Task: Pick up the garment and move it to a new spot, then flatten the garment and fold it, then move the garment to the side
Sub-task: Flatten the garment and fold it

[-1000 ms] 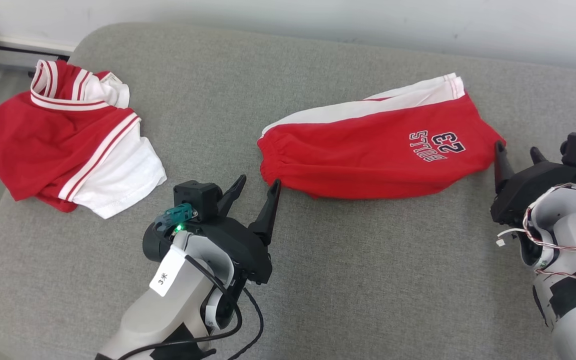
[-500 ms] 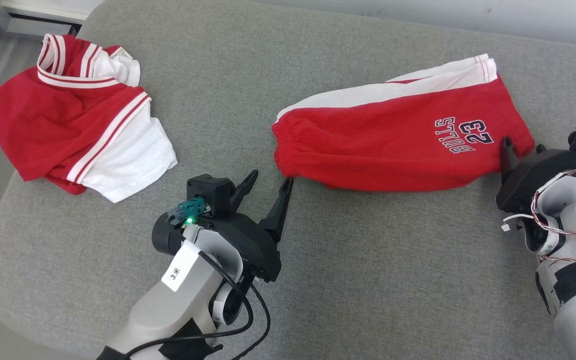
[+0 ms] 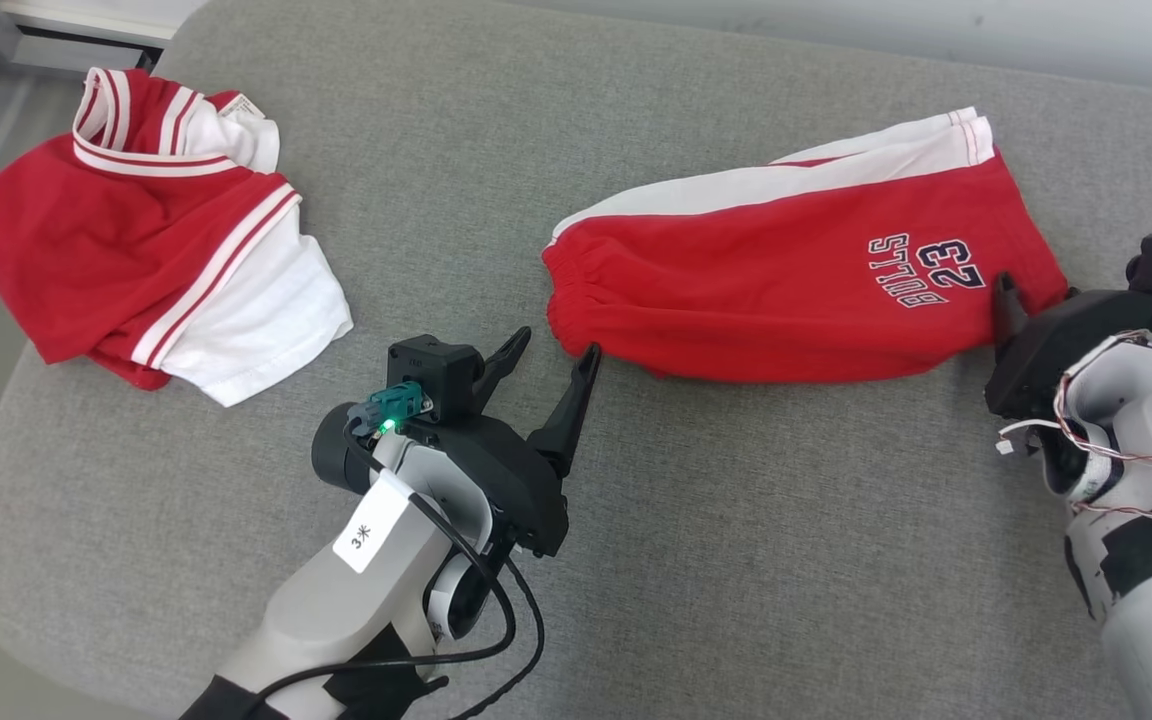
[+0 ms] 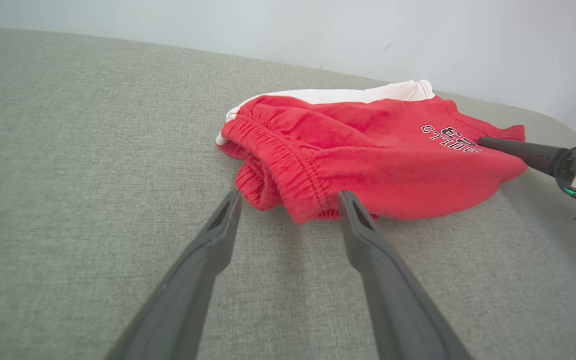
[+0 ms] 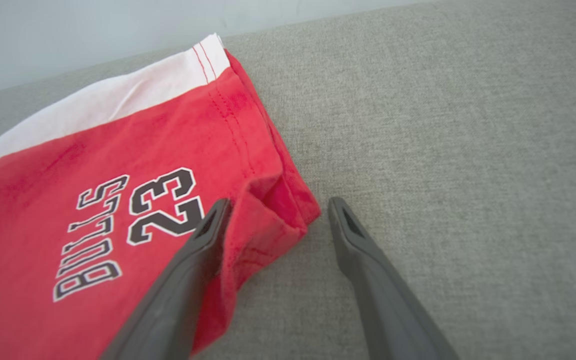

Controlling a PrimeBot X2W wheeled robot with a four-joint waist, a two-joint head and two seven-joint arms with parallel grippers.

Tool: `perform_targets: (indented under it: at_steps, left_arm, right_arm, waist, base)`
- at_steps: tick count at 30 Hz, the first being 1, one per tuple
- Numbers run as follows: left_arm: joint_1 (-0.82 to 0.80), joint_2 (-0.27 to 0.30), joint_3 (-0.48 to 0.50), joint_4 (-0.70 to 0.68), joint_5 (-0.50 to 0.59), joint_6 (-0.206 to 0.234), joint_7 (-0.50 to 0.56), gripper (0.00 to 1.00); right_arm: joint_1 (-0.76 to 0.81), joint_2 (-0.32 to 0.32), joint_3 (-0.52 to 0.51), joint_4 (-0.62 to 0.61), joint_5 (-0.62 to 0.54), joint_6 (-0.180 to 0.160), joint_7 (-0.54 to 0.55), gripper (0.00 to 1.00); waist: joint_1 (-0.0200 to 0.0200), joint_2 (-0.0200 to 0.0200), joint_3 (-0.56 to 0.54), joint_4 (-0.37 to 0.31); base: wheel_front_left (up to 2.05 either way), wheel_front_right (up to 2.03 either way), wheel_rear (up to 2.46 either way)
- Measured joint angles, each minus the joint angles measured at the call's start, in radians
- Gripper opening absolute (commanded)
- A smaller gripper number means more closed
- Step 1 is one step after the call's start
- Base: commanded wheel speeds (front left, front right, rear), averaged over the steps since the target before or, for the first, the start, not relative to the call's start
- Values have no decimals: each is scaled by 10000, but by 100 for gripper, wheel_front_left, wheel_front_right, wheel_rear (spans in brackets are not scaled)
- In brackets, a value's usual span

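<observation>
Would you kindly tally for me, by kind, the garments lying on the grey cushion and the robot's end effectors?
Red shorts: 1
Red and white jersey top: 1
End effectors: 2, the left end effector and the right end effector, both open
Total: 4

Left fingers (image 3: 576,395) nearer waistband (image 3: 564,300) of shorts (image 3: 766,280)
</observation>
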Motion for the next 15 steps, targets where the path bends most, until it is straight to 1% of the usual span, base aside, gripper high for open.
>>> perform_targets:
  at_steps: [6, 11, 12, 13, 14, 15]
  left_arm:
    - [-74, 2, -136, 257, 96, -42, 35, 100]
    - [-254, -13, -219, 430, 146, -132, 58, 100]
    - [-258, -17, -226, 472, 157, -136, 58, 82]
    - [-258, -17, -238, 514, 159, -140, 65, 74]
    - [-258, -17, -245, 543, 159, -148, 92, 37]
    - [-260, -15, -278, 575, 165, -230, 115, 6]
  right_arm:
    - [-179, 188, 90, 56, -13, -71, 86, 100]
    - [-194, 188, 82, 54, -15, -71, 84, 100]
    - [-198, 188, 82, 52, -15, -73, 86, 100]
    - [-200, 188, 82, 52, -15, -73, 86, 100]
    - [-200, 188, 82, 52, -15, -73, 86, 100]
    - [-202, 186, 82, 50, -17, -73, 86, 92]
  waist:
    - [0, 0, 43, -182]
    - [0, 0, 98, -268]
    - [0, 0, 105, -279]
    - [0, -1, 112, -288]
    - [0, 0, 118, -296]
    - [0, 0, 125, -302]
  base:
    - [0, 0, 0]
    - [0, 0, 0]
    - [0, 0, 0]
    - [0, 0, 0]
    - [0, 0, 0]
    - [0, 0, 0]
